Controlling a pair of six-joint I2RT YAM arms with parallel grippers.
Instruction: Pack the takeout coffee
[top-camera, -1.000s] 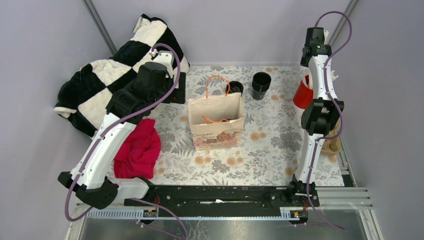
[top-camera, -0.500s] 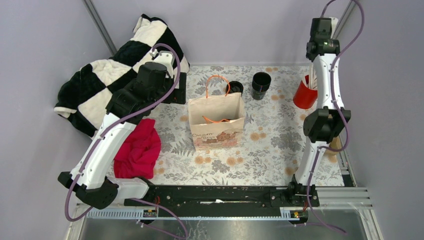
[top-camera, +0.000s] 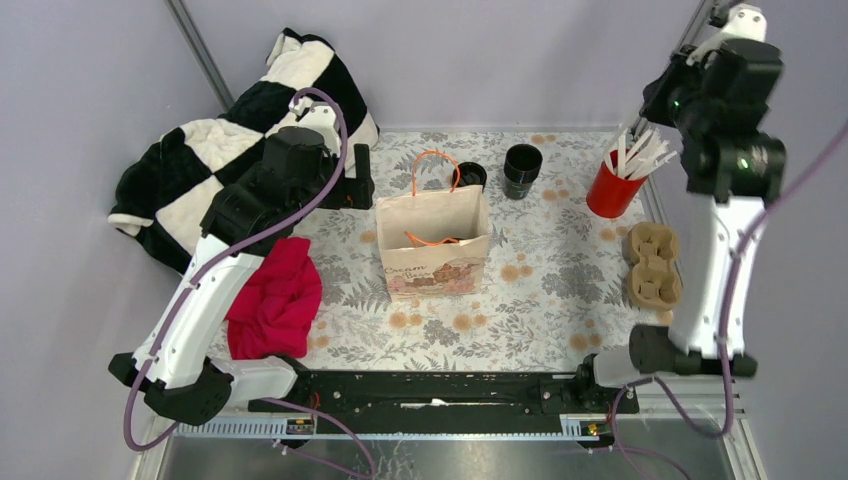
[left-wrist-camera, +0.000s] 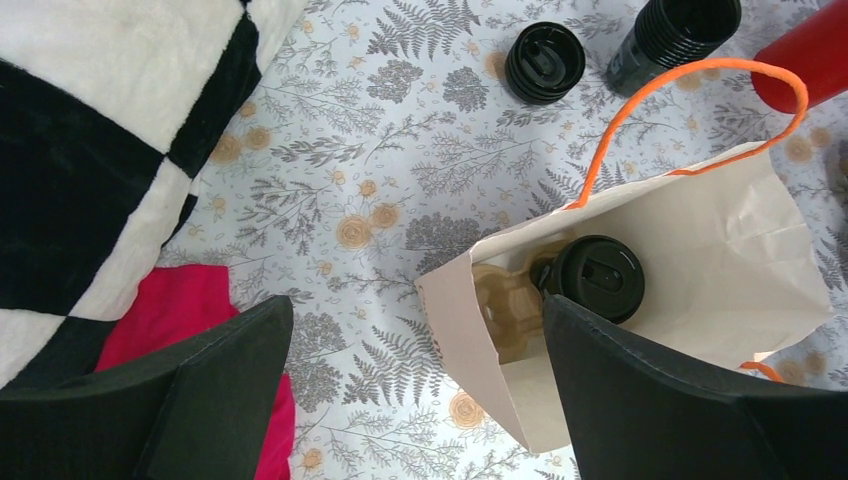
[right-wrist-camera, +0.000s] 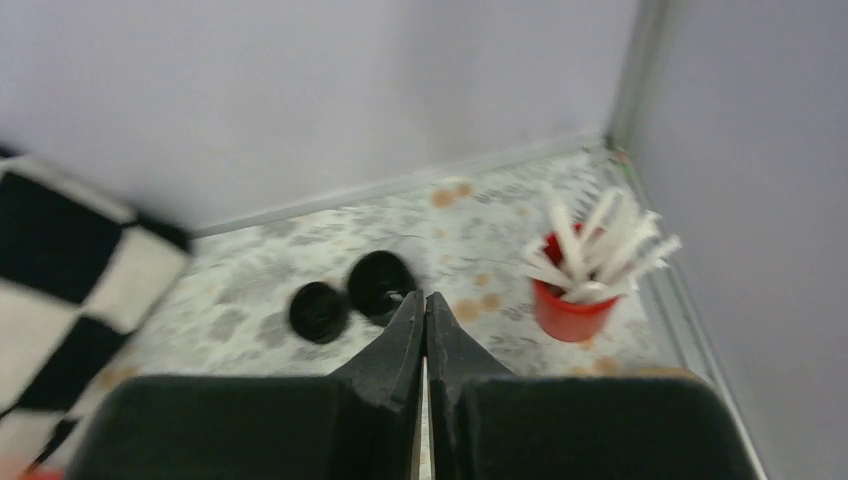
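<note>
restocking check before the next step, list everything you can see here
paper bag: 1, beige, orange handles, table centre, open
takeout coffee: 1, black, lidded, inside the bag
bag carrier: 1, brown, in the bag beside the coffee
table carrier: 1, brown, table's right edge
cup stack: 1, black, lidless, behind the bag
lid stack: 1, black, left of the cup stack
red cup: 1, holding white straws, far right
blanket: 1, black-and-white check, far left
red cloth: 1, near left
left claw: open, above the bag
right claw: shut, raised, far right

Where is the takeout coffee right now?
In the left wrist view, the takeout coffee stands inside the paper bag, against a cardboard carrier; the bag stands mid-table, right of the red cloth.
</note>
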